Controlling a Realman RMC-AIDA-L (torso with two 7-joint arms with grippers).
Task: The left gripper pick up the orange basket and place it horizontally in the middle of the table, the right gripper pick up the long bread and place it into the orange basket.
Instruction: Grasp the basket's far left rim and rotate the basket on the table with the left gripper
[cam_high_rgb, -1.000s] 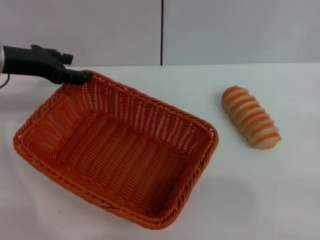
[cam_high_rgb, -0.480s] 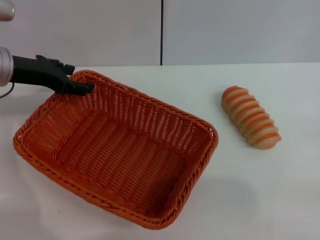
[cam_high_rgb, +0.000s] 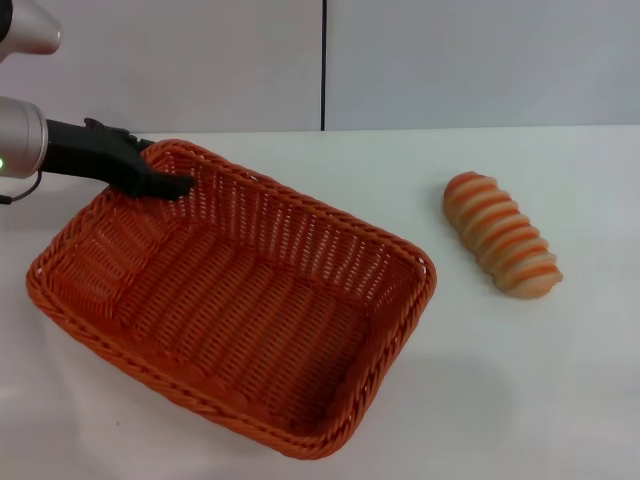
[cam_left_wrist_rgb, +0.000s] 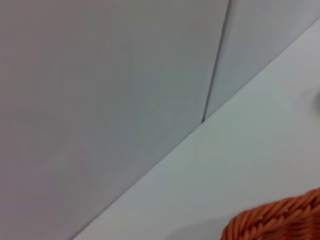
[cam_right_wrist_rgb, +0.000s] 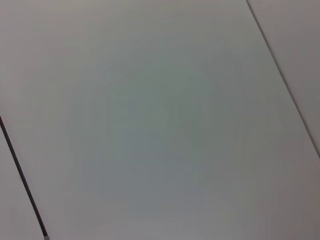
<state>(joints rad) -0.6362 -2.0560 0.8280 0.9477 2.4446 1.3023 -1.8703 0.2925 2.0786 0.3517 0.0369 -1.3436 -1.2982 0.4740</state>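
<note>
— Head view first: where was the left gripper (cam_high_rgb: 170, 183)?

— At the far left corner of the basket (cam_high_rgb: 235, 300), reaching in from the left. Its black fingers lay over the braided rim, tips pointing inward along the far wall.

— Was it pinching the rim?

— I could not tell. The fingers showed as one dark shape at that angle, so neither the gap between them nor a firm hold on the wicker was clear. They looked to be touching the rim, or very nearly.

— And the basket itself?

— On the table (cam_high_rgb: 520, 400), left of centre, turned at a slant so one corner pointed toward the robot. Nothing lay inside it.

— The bread (cam_high_rgb: 500, 236)?

— Well apart to the right, lying on the table with its ridged top up, also slanted.

— Did the left wrist view add anything?

— Only a bit of orange rim (cam_left_wrist_rgb: 280, 222) at the picture's edge, with white table and wall (cam_left_wrist_rgb: 100, 100) behind.

— The right gripper?

— Not seen anywhere; the right wrist view showed only a pale flat surface with dark seams.
</note>
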